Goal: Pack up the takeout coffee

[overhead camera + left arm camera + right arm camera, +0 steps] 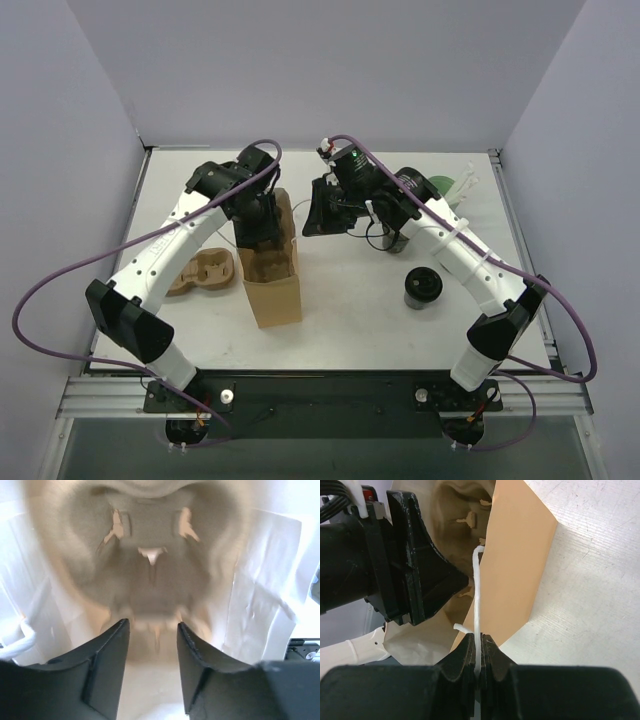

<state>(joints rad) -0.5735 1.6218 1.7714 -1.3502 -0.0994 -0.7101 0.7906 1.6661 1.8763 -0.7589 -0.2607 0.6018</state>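
The packing is judged to be at an early stage. The takeout coffee (423, 288) is seen upright on the table (350, 330), right of centre in the overhead view. It is well apart from the paper bag (275, 295) and is touched by neither gripper.

The bag is stood upright left of centre with its mouth open. The left gripper (152, 630) is placed within that mouth, its jaws set moderately apart with nothing between them. A blurred moulded-pulp form (150, 555) is seen beyond them, apparently inside the bag. The right gripper (479, 641) is closed tight on the bag's white cord handle (477, 590), by which the mouth seems to be held wide.

What is left, it is judged, is for the cup to be picked up, carried across and set down in the bag.

A brown pulp tray (200, 272) is laid just left of the bag, and a pale green cup (440, 185) is placed toward the upper right. The table is white and matte, and is enclosed by plain pale walls (330, 70) on three sides.
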